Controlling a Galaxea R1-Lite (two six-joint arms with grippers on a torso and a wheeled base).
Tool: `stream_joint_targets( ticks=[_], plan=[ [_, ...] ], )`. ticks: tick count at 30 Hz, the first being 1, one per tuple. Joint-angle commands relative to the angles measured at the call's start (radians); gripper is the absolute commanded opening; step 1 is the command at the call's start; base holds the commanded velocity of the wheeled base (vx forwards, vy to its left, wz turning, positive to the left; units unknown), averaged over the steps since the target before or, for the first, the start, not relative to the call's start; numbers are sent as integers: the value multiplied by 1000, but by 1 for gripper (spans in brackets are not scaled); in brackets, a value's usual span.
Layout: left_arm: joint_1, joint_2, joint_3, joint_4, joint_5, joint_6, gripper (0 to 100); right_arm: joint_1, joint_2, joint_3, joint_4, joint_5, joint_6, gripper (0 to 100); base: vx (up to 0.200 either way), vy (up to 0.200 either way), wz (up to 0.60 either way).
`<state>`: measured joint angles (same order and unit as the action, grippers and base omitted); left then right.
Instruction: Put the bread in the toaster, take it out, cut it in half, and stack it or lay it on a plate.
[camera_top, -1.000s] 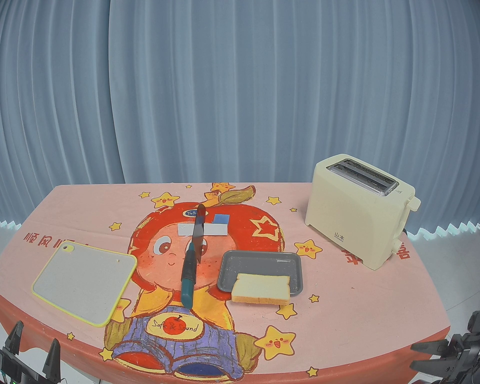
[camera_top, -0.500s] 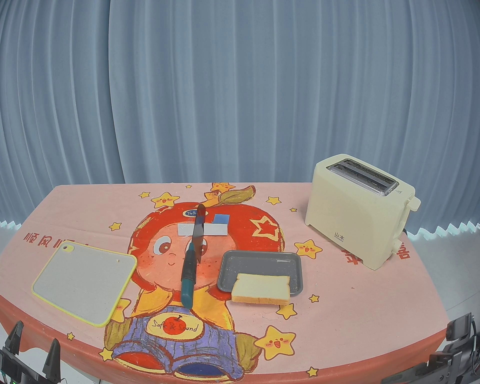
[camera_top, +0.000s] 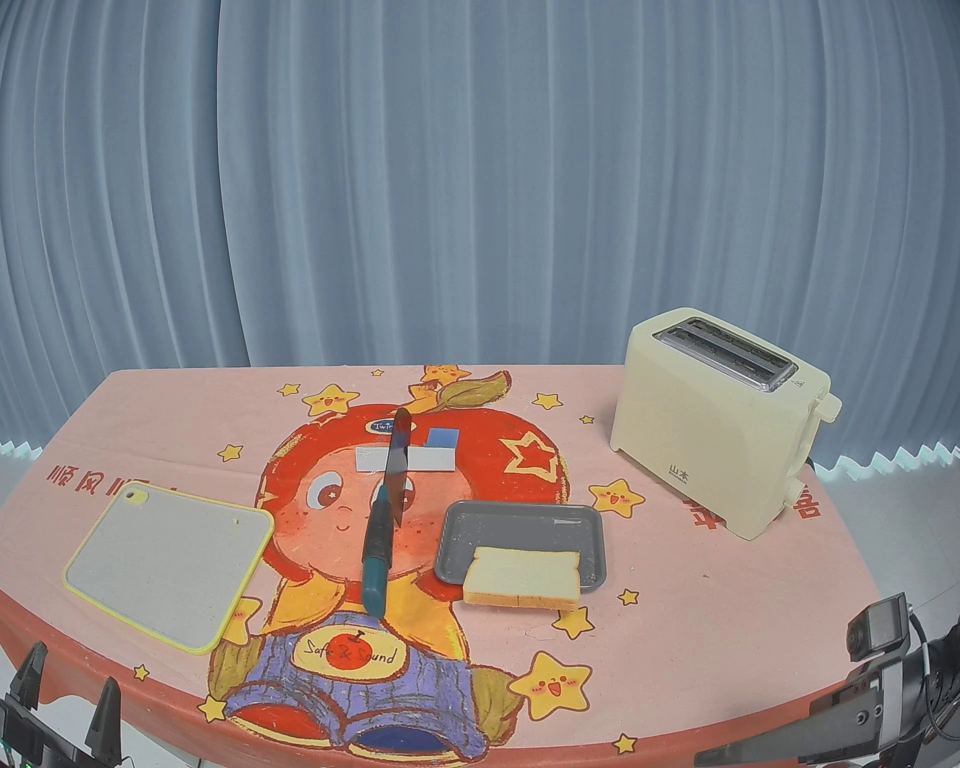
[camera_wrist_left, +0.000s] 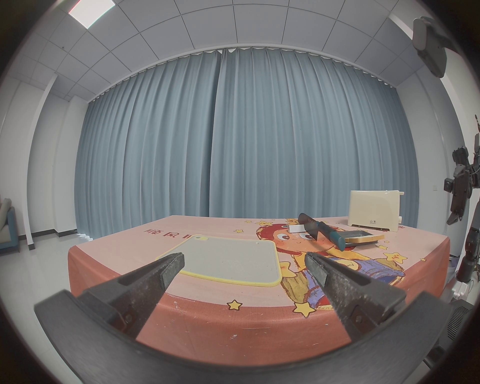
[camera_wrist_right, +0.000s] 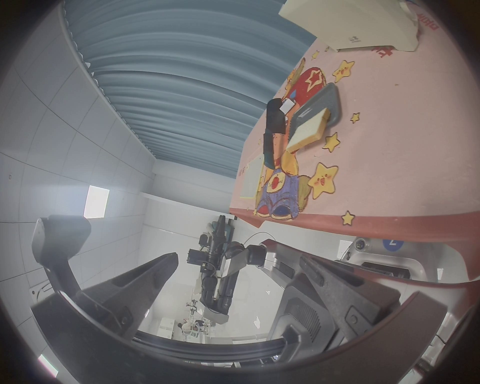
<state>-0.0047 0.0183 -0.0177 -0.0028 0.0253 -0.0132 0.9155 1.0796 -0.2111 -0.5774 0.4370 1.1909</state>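
Observation:
A slice of bread (camera_top: 521, 578) lies half on the front rim of a grey plate (camera_top: 520, 525) near the middle of the table. The cream toaster (camera_top: 720, 420) stands at the back right with both slots empty. A knife (camera_top: 385, 510) with a teal handle lies left of the plate, its blade resting on a white block (camera_top: 432, 459). My left gripper (camera_wrist_left: 243, 260) hangs open below the table's front left corner, facing the cutting board (camera_wrist_left: 227, 252). Open and empty, my right gripper (camera_wrist_right: 237, 260) sits low off the front right corner, turned on its side.
A grey cutting board (camera_top: 165, 562) with a yellow-green rim lies at the front left. A small blue block (camera_top: 442, 437) sits behind the white one. Bare cloth (camera_top: 720, 620) stretches between plate, toaster and front right edge. A curtain closes off the back.
My right gripper has swung round and shifted leftward along the table's front right corner. The left gripper, bread, knife and toaster have stayed put.

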Motion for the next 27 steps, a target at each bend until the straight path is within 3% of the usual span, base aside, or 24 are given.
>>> stream_joint_targets(
  ticks=[1, 7, 13, 20, 23, 27],
  plan=[
    [0, 2, 18, 1, 1, -1, 100, -1, 48, -8, -32, -1, 16, 100, 0, 0, 0],
    [0, 2, 18, 0, 1, -1, 100, -3, 100, -36, -47, -8, 79, 100, 0, 0, 0],
    [0, 2, 18, 0, 1, -1, 100, -6, 105, -37, -47, -11, 98, 100, 0, 0, 0],
    [0, 2, 18, 0, 1, -1, 100, -53, 145, -56, -101, -11, 159, 100, 0, 0, 0],
    [0, 2, 18, 1, 1, -1, 100, -55, 180, -53, -128, -24, 161, 100, 0, 0, 0],
    [0, 2, 18, 1, 1, -1, 100, -53, 220, -50, -176, -80, 162, 100, 0, 0, 0]
  ],
)
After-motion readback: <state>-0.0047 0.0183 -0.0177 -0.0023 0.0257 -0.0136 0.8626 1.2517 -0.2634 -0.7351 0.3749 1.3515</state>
